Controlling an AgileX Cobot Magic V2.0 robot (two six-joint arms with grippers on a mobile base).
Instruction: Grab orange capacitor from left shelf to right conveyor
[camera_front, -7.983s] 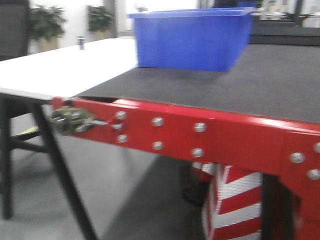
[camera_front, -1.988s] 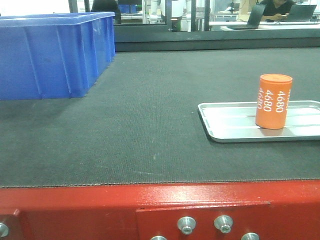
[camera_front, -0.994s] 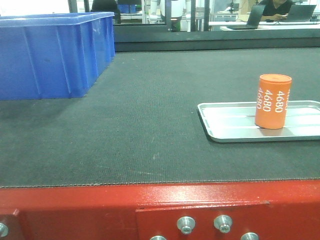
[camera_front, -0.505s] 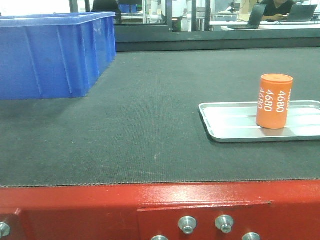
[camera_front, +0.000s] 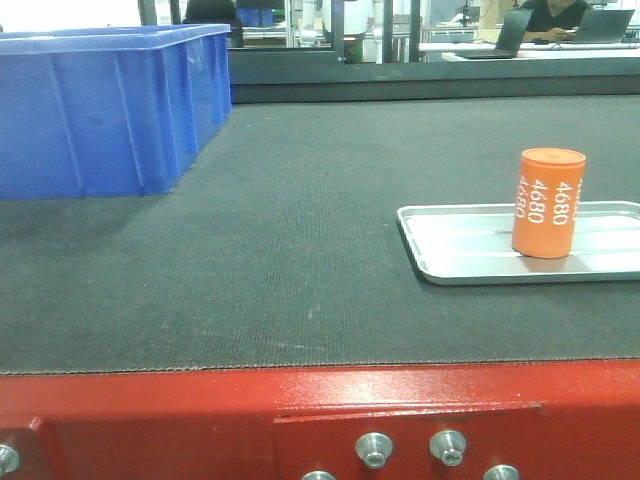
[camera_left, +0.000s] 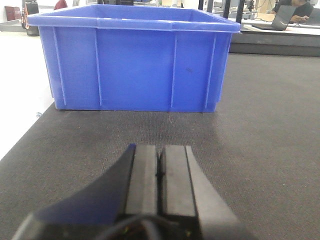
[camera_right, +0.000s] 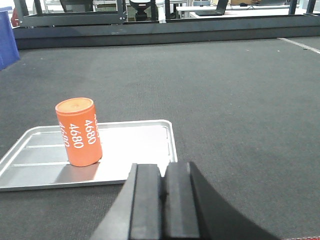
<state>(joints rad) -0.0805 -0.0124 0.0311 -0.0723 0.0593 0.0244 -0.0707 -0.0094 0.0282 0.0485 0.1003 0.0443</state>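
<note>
Exterior front-facing view: the orange capacitor is seen standing upright on a shallow silver tray, which lies flat on the dark grey belt of the right conveyor. White "4680" numerals are printed lengthwise on the cylinder. A big blue bin is set on the belt well apart from the tray, at the far left. The red frame with silver bolts is seen along the near edge.

In the right wrist view, the right gripper is shown with its pads pressed together, nothing between them, just in front of the tray's near rim; the capacitor is not touched. In the left wrist view, the left gripper is likewise closed on nothing, above the belt and facing the blue bin.
</note>
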